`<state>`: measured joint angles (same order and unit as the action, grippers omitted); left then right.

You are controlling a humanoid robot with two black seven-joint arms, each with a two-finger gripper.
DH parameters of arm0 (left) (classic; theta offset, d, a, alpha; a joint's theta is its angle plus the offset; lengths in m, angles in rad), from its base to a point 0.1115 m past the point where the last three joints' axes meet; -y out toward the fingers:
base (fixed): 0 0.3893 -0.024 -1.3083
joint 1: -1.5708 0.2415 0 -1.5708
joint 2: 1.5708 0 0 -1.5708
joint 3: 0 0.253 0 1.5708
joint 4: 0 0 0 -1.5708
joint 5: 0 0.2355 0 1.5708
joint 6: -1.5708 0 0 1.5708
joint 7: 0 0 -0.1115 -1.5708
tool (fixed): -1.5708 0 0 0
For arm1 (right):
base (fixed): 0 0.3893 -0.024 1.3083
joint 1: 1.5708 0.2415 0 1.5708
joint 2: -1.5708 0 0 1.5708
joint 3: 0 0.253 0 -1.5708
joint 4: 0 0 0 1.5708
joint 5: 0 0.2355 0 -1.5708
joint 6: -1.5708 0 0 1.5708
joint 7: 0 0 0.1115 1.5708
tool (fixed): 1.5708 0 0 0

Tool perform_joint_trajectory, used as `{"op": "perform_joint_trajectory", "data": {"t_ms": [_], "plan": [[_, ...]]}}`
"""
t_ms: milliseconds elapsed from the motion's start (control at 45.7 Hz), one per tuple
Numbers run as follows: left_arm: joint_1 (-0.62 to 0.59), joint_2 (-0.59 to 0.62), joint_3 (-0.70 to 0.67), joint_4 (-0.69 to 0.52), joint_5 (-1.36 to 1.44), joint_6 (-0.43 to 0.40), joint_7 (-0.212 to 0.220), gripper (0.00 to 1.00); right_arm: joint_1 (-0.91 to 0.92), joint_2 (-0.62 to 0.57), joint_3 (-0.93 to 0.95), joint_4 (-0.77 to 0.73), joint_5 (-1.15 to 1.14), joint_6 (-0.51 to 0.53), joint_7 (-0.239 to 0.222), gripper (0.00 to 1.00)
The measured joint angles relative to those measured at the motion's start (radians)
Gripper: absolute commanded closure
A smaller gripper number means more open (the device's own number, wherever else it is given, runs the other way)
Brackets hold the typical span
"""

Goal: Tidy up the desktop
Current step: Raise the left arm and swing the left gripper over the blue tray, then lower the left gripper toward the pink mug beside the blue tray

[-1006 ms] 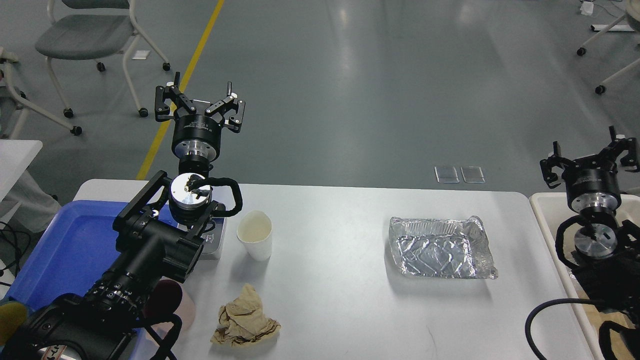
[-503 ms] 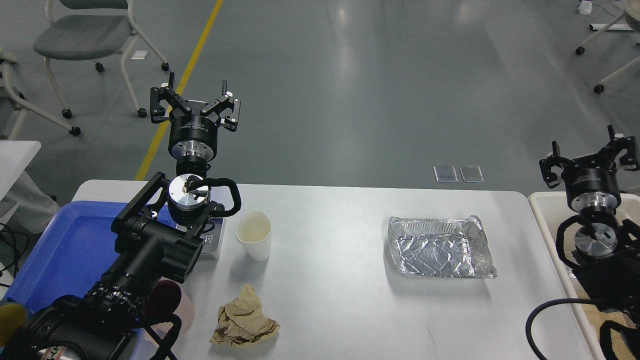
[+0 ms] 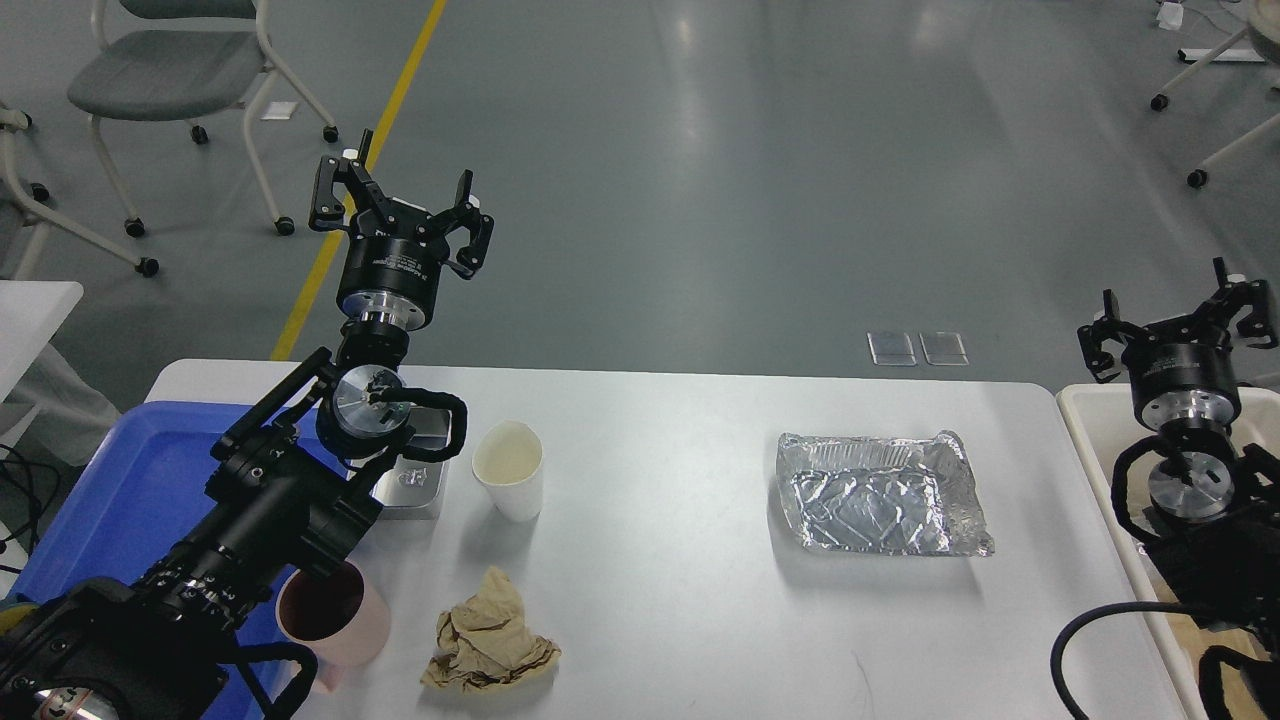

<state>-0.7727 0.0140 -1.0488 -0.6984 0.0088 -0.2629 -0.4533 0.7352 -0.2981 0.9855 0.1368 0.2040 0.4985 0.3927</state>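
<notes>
Above the surface [image 3: 680, 620] both jaws, left [image 3: 400, 205] and right [image 3: 1178, 320], hang open and empty. Nothing is picked yet; left is turning, still high above the table.

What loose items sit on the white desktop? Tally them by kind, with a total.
Cups: 2, white paper cup and pink cup
Crumpled brown paper: 1
Foil tray: 1
Small metal tin: 1
Total: 5
</notes>
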Motion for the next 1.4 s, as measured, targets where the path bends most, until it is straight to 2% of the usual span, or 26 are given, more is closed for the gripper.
{"op": "perform_joint_trajectory", "data": {"t_ms": [153, 306, 437, 700, 962, 1268, 1399], "plan": [[-0.025, 0.005, 0.029, -0.006, 0.108, 0.071, -0.002, 0.02, 0.002, 0.000, 0.000, 0.003, 0.000, 0.000, 0.000, 0.00], [-0.076, 0.038, 0.199, -0.007, 0.136, 0.177, 0.001, 0.02, 0.003, -0.001, 0.001, 0.005, 0.000, 0.001, -0.001, 0.00], [-0.112, 0.067, 0.349, -0.008, 0.139, 0.207, 0.001, 0.03, 0.003, -0.001, 0.001, 0.006, 0.000, 0.003, -0.002, 0.00], [-0.194, 0.161, 0.669, -0.009, 0.142, 0.197, -0.018, 0.03, 0.004, -0.001, 0.001, 0.007, 0.000, 0.005, -0.002, 0.00], [-0.327, 0.355, 0.982, -0.072, 0.141, 0.128, -0.015, 0.03, 0.008, 0.000, 0.002, 0.007, 0.000, 0.005, 0.000, 0.00], [-0.405, 0.565, 1.187, -0.152, 0.139, 0.065, 0.017, 0.03, 0.020, 0.015, 0.001, 0.009, 0.000, 0.005, 0.000, 0.00], [-0.430, 0.623, 1.256, -0.180, 0.141, 0.096, 0.019, 0.03, 0.022, 0.028, -0.001, 0.009, 0.000, 0.005, 0.000, 0.00]]}}
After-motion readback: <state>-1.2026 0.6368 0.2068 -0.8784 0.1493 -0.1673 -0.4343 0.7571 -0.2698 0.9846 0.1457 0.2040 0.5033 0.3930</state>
